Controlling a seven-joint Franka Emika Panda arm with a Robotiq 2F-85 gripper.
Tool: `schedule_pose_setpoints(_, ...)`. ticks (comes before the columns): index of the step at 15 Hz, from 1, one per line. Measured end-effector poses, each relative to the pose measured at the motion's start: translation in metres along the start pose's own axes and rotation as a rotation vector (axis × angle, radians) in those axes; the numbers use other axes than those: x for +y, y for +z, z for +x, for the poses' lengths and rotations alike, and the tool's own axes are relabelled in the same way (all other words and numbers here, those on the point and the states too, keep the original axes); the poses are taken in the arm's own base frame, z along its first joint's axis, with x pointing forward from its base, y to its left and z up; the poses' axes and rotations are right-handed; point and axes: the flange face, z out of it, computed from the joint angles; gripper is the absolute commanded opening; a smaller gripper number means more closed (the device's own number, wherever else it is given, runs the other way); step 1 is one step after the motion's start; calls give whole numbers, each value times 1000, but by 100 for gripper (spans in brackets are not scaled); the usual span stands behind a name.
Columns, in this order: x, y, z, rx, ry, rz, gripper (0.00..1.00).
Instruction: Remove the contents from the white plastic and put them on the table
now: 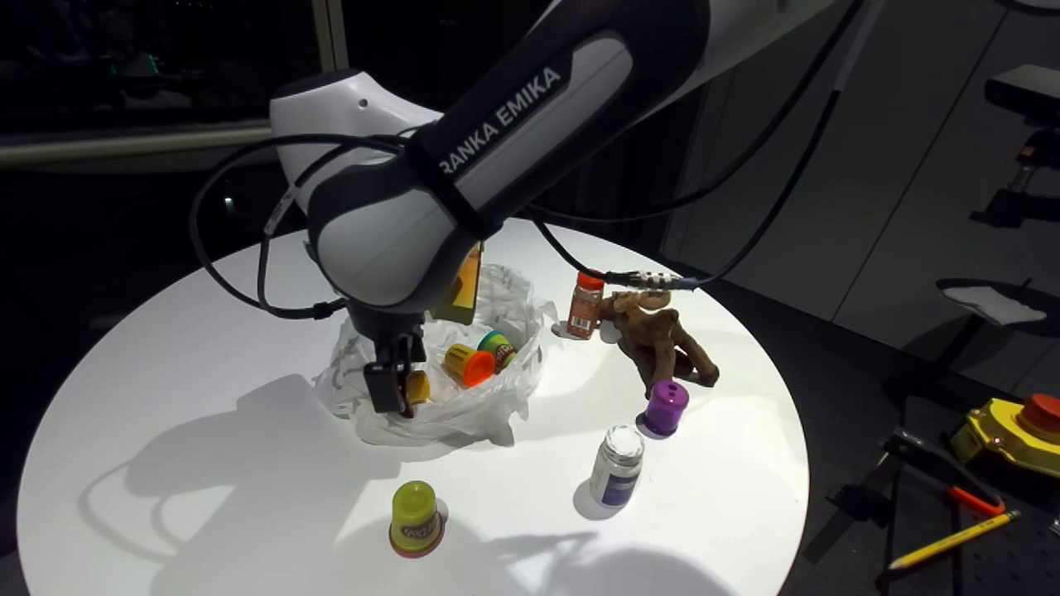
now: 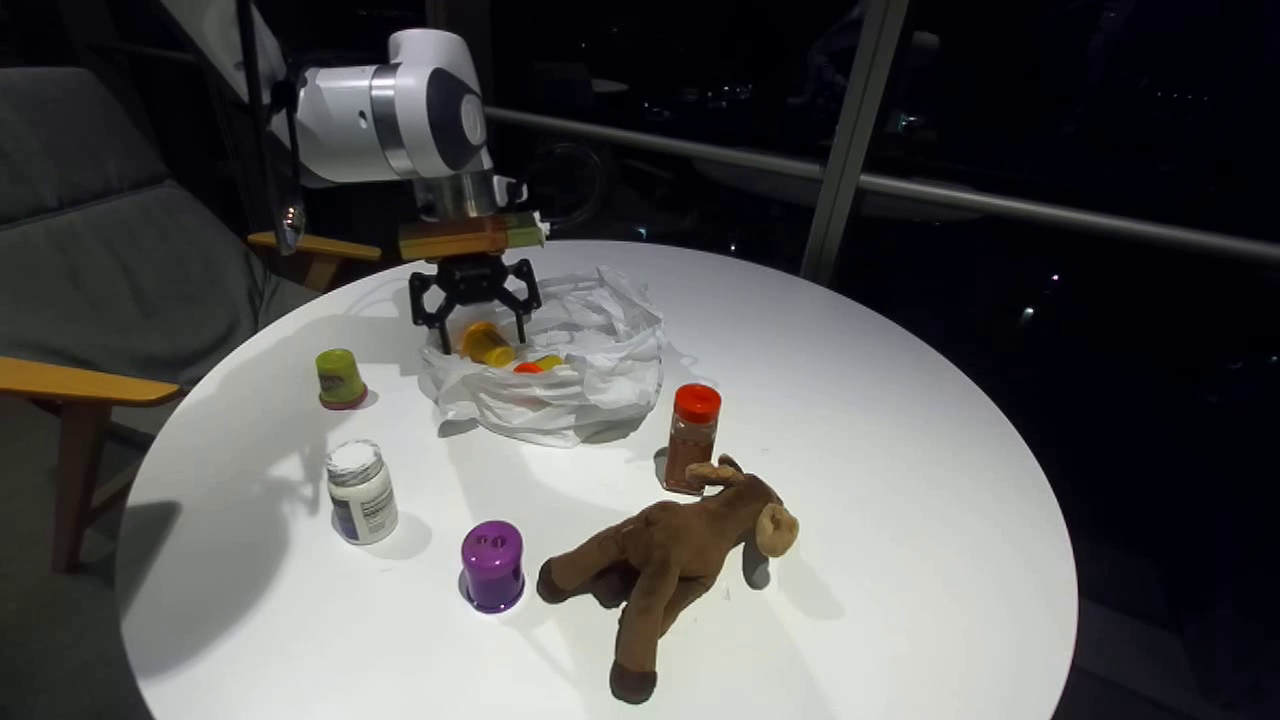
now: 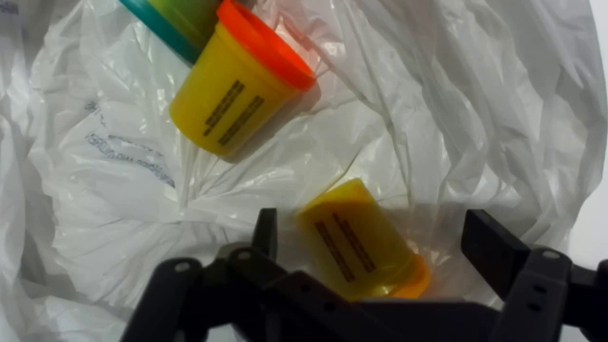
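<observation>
I am in a lab or an office — I cannot tell which. My cabled arm [image 1: 551, 116] and a yellow box [image 1: 998, 434] with 1 red button [image 1: 1043, 414] suggest a lab; the round white table [image 2: 900, 600], 1 grey armchair [image 2: 110, 235] with wooden armrests [image 2: 85, 382] and dark glass [image 2: 1100, 110] crossed by a pale rail [image 2: 660, 145] suit an office lounge.
</observation>
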Motion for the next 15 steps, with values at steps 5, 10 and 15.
schedule_pose_setpoints(5,5,5,2,3,7,-4,44)
schedule_pose_setpoints(10,15,0,2,15,21,-9,18)
schedule_pose_setpoints(15,31,-10,-2,29,65,-17,18)
